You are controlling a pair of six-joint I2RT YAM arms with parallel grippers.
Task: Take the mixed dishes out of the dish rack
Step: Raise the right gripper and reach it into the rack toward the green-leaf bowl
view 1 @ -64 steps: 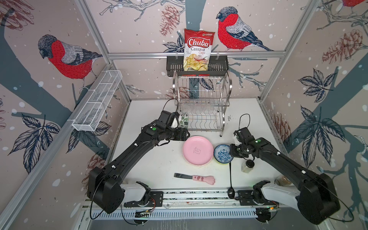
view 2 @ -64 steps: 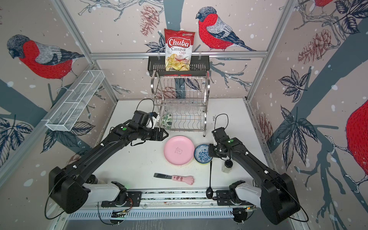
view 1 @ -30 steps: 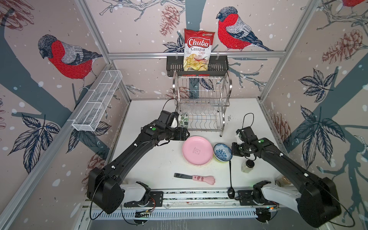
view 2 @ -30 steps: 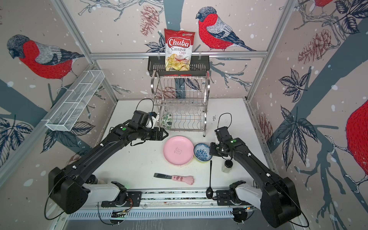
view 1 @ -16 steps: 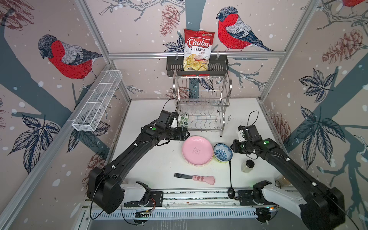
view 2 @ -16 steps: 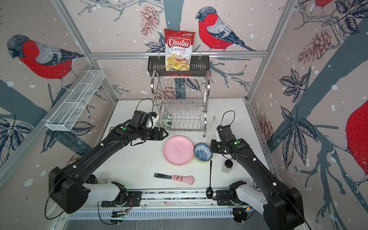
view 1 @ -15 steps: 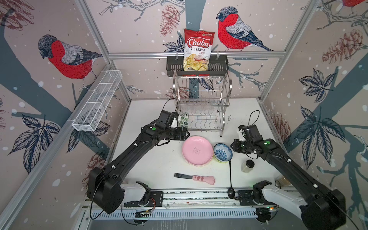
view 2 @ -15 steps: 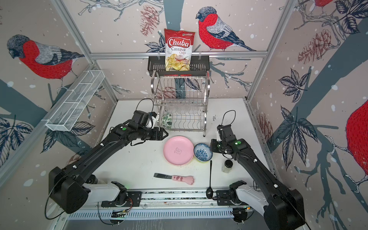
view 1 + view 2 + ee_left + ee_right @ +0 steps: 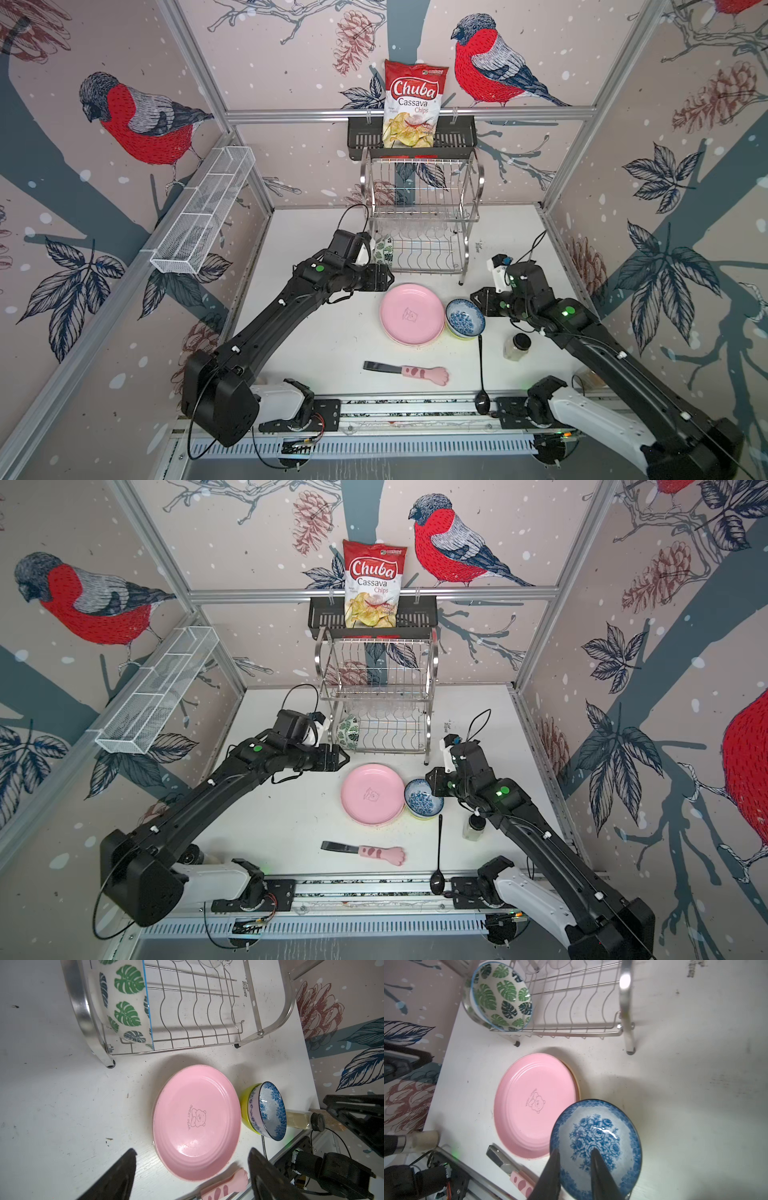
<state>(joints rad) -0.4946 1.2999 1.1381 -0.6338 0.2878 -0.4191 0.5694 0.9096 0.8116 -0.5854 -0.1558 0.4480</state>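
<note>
- The table (image 9: 316,332) is white and has small dark marks on it.
- The walls (image 9: 145,124) around it show red birds, leaves and pine cones.
- The dish rack (image 9: 419,216) stands at the back of the table, under a black basket (image 9: 361,137) with a chip bag (image 9: 411,104) in it.
- A white mesh tray (image 9: 203,212) hangs on the left wall.
- The green-leaf bowl (image 9: 384,253) stands on its edge at the left end of the rack's bottom shelf.
- The pink plate (image 9: 411,313) lies flat in front of the rack, with another plate's edge (image 9: 577,1082) peeking out from under it.
- The blue-white bowl (image 9: 465,323) sits inside the lime bowl (image 9: 247,1103), touching the pink plate.
- A black spoon (image 9: 481,374), a small jar (image 9: 515,347) and a pink paw tool (image 9: 409,371) lie near the front.
- The left gripper (image 9: 384,277) is spread wide, holds nothing, and hangs well above the table beside the rack's left foot.
- The right gripper (image 9: 478,300) is a little apart and holds nothing.
- Two seconds ago the right gripper was down at the blue-white bowl's edge; now it has let go and lifted away.
- The left arm and the dishes have not moved.
</note>
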